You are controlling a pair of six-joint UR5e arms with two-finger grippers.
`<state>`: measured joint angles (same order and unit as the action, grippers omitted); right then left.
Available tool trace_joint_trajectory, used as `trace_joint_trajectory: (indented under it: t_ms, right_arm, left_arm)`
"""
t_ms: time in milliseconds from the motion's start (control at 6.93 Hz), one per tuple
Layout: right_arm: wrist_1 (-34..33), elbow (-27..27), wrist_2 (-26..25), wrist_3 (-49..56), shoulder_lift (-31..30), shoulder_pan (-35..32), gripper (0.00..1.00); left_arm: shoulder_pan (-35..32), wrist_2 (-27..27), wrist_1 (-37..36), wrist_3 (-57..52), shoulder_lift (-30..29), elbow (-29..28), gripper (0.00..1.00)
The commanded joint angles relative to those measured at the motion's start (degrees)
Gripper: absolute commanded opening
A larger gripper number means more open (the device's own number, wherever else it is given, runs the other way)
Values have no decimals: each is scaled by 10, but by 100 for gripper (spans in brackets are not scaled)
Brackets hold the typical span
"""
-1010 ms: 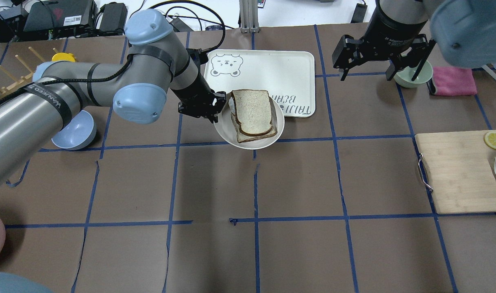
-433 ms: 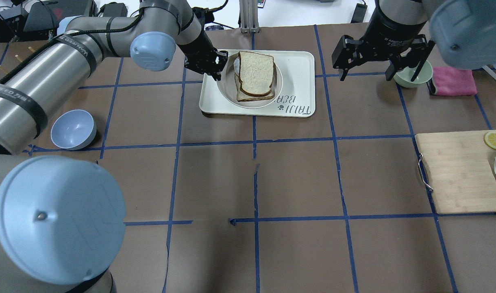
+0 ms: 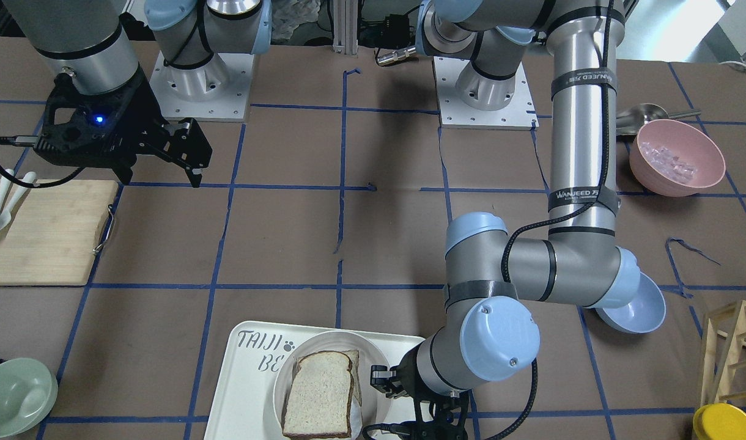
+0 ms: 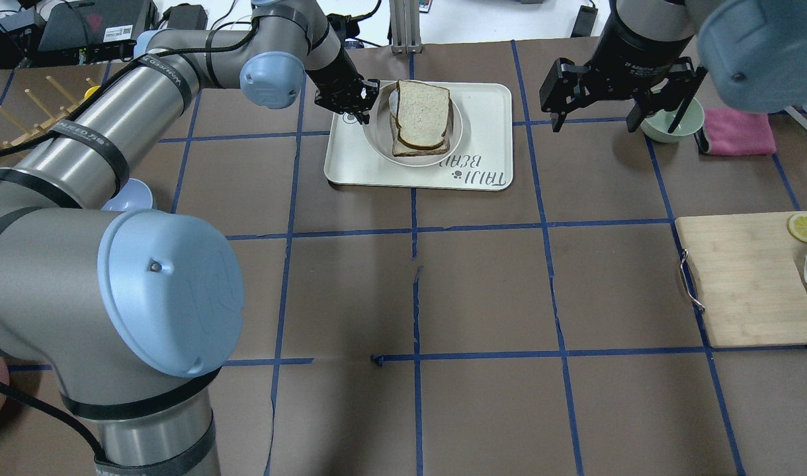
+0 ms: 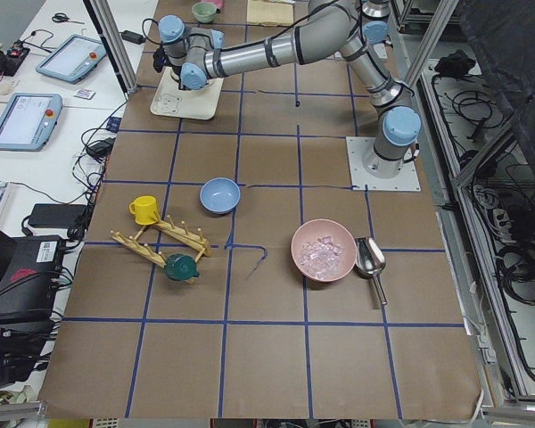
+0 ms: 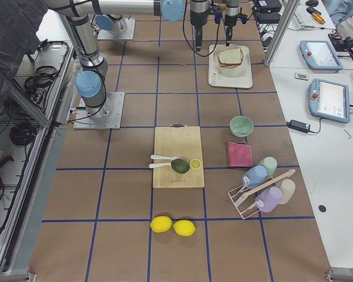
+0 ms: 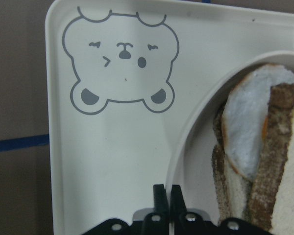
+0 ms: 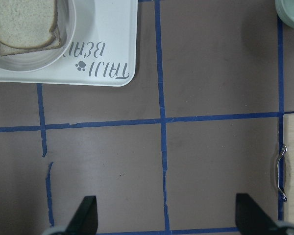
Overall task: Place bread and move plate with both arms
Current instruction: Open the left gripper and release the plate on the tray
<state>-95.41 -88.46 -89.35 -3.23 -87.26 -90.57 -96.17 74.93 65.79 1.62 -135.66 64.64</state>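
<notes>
At the far tray [image 4: 483,106], I judge the stiff, slick plate [image 4: 377,142] best carried level by its rim, where my left gripper [image 4: 362,109] is clamped, the light, soft bread [image 4: 422,109] lying loose inside, right gripper [image 4: 602,116] spread wide.

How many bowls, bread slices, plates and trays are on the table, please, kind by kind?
Bowls: 3 (green bowl, blue bowl, pink bowl)
Bread slices: 2 (top slice, bottom slice)
Plates: 1 (plate)
Trays: 1 (tray)
Total: 7
</notes>
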Motion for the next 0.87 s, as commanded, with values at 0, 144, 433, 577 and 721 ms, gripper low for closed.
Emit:
trace_joint_trajectory:
  t_ms: [0, 144, 433, 577, 721]
  right_arm:
    - [-1, -1, -1, 1, 1, 1, 100]
    - [-1, 0, 0, 0, 0, 0, 100]
    - [-1, 0, 1, -1, 0, 0, 100]
    - [-1, -1, 0, -1, 1, 0, 100]
    - [-1, 0, 1, -2, -1, 0, 100]
  left_arm:
    - [-1, -16, -10, 5, -9, -2, 99]
    - [-1, -15, -10, 5, -3, -1, 100]
    - [6, -1, 18, 5, 26, 0, 100]
    - [31, 18, 56, 3, 49, -1, 100]
    - [41, 26, 111, 2, 81, 0, 100]
